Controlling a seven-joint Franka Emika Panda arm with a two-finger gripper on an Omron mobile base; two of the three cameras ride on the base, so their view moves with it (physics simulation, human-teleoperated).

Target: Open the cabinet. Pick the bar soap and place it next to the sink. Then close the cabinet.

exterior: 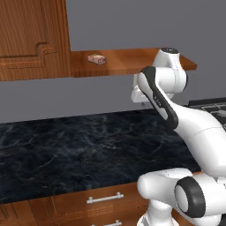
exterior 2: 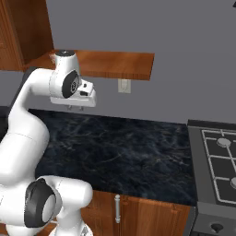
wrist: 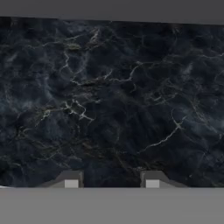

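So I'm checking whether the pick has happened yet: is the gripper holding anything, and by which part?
Nothing is held. The gripper points down at bare dark counter with its fingers apart, and the bar soap lies on the cabinet shelf.

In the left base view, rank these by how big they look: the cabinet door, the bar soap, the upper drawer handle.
1. cabinet door, by far the largest
2. upper drawer handle, though it sits nearer the camera
3. bar soap, smallest

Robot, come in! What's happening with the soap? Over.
Gripper open, empty, pointing at dark marble counter. Small pinkish-tan bar soap on reddish-brown wooden shelf. Nothing blocking it.
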